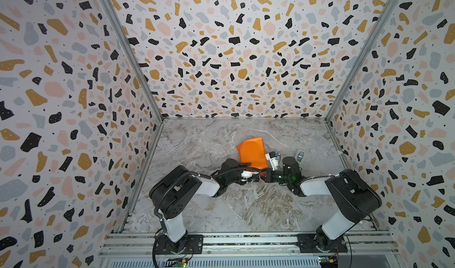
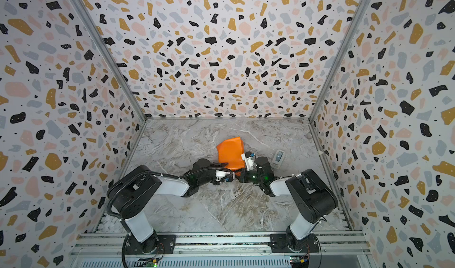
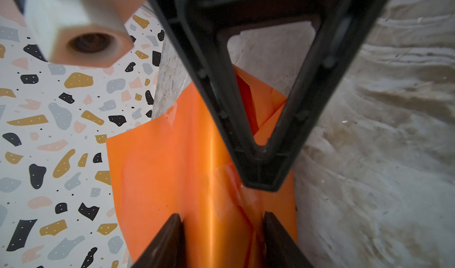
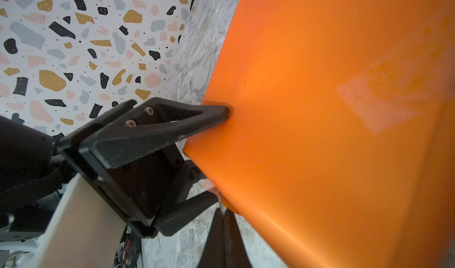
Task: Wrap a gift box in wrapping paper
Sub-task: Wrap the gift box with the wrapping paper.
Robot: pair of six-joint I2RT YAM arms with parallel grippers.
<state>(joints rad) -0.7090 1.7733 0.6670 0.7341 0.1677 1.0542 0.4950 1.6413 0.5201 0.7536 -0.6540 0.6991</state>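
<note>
The wrapping paper (image 1: 252,153), orange face out, lies bundled on the desk (image 1: 197,141). The left hand (image 3: 221,216) grips its near end at middling width. The right hand (image 4: 222,213), fully closed, touches the paper's edge.

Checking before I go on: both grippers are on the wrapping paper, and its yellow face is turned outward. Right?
One thing is wrong: the wrapping paper shows its orange face outward, not yellow, as both top views show. The rest holds: the left gripper and the right gripper are both on it.
</note>
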